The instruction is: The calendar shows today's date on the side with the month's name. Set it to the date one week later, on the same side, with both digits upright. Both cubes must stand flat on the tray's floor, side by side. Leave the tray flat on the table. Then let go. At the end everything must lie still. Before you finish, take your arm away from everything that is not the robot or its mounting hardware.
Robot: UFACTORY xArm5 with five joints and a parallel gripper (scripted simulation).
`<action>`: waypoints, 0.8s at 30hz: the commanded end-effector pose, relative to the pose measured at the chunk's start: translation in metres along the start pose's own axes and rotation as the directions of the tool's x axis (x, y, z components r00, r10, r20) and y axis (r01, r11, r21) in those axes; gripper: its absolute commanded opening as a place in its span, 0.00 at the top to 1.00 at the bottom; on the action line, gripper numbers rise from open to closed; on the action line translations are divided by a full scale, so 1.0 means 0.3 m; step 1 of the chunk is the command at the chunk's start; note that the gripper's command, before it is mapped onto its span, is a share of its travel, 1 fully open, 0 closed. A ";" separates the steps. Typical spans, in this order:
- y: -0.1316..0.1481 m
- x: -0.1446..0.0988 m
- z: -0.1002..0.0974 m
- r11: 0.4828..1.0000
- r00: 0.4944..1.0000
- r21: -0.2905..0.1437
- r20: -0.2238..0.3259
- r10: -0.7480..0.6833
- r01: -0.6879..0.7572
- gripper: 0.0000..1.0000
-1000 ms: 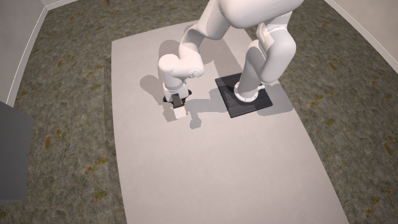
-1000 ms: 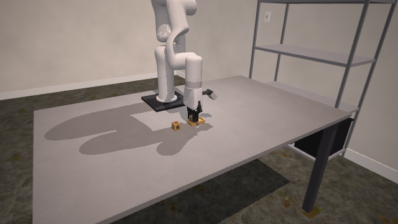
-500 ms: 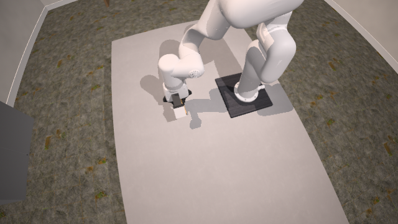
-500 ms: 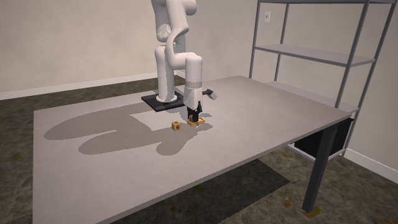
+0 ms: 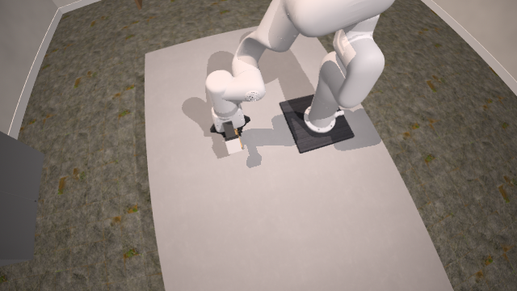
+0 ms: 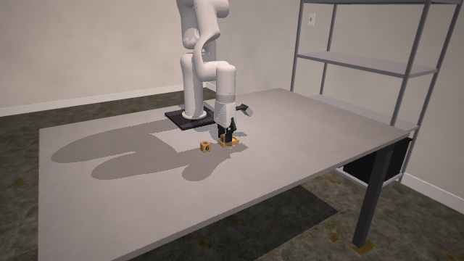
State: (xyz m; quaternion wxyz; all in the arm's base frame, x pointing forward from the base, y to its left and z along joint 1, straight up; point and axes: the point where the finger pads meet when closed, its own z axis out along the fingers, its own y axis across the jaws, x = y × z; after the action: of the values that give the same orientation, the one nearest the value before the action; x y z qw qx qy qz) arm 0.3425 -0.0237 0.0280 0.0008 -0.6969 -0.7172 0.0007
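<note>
A small wooden tray (image 6: 228, 142) sits on the table in front of the arm's base. My gripper (image 6: 226, 136) points straight down into it, with its fingers open on either side of a tan cube that stands in the tray and is mostly hidden by the fingers. A second wooden cube (image 6: 205, 146), with a 6 on its near face, stands on the table a little left of the tray, apart from it. In the overhead view the gripper (image 5: 231, 135) hides most of the tray; only a wooden edge (image 5: 241, 142) shows. I cannot read the month's name or the digit of the cube in the tray.
The arm's black base plate (image 6: 189, 119) lies just behind the tray. A metal shelf rack (image 6: 366, 61) stands off the table's far right edge, with a black bin (image 6: 373, 163) beneath it. A dark cabinet (image 5: 18, 198) stands at the left on the floor.
</note>
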 end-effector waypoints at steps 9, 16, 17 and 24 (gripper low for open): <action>0.004 0.000 -0.009 1.000 1.000 -0.003 0.000 0.000 0.000 0.51; 0.004 0.000 -0.080 1.000 1.000 -0.003 0.000 0.000 0.000 0.51; 0.004 0.000 -0.096 1.000 1.000 -0.003 0.000 0.000 0.000 0.51; 0.004 0.000 -0.186 1.000 1.000 -0.003 0.000 0.000 0.000 0.51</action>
State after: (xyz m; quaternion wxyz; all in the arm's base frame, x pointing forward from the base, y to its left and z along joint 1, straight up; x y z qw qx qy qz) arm 0.3426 -0.0238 0.0607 0.0009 -0.6969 -0.7172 0.0008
